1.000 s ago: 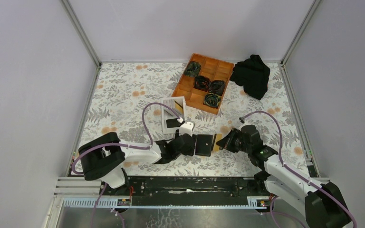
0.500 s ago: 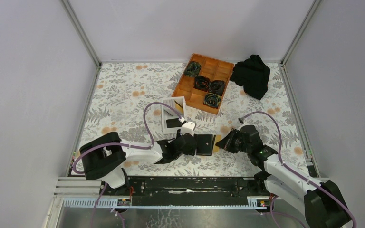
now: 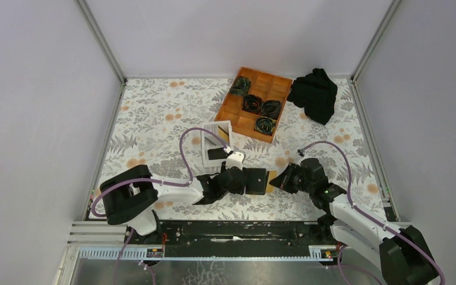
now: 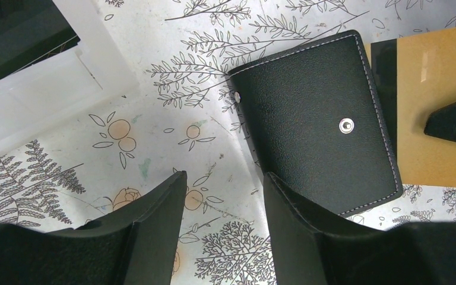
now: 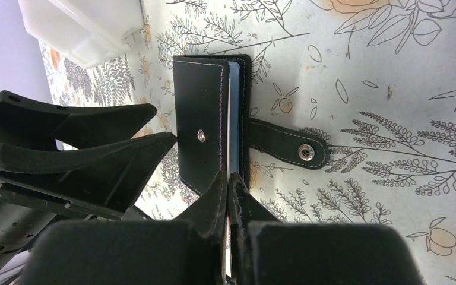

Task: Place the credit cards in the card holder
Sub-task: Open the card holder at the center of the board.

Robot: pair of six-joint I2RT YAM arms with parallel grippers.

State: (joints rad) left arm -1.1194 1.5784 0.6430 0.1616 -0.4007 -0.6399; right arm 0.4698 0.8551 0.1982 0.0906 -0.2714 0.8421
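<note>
Your card holder (image 4: 314,119) lies flat on the flower-printed surface (image 4: 214,142) between the two arms. It is a squarish case of grained black leather with pale stitching along its rounded edges and a small round metal snap (image 4: 347,124) on its face. From the right wrist you can see its strap tab (image 5: 279,142), a short black tongue with its own snap, lying flat on the surface on the side away from the left arm. A thin strip of the light blue card (image 5: 233,107) shows inside the holder's open edge.

Your right gripper (image 5: 228,177) is clenched, its black fingers pressed together on the orange-tan card (image 4: 436,89), a smooth, thin, slightly glossy rectangle. The card meets the holder's open side; how far in it sits you cannot tell.

Your left gripper (image 4: 224,178) is released, its two blunt matte-black fingers spread, with bare surface between them. One finger touches the holder's near edge; nothing is grasped.

Just beyond the left gripper stands a white, straight-walled box (image 4: 47,89). Farther back sits the orange wooden tray (image 3: 225,107) with square compartments, some holding dark rolled items (image 3: 252,104), and beside it lies a crumpled black cloth (image 3: 314,94).
</note>
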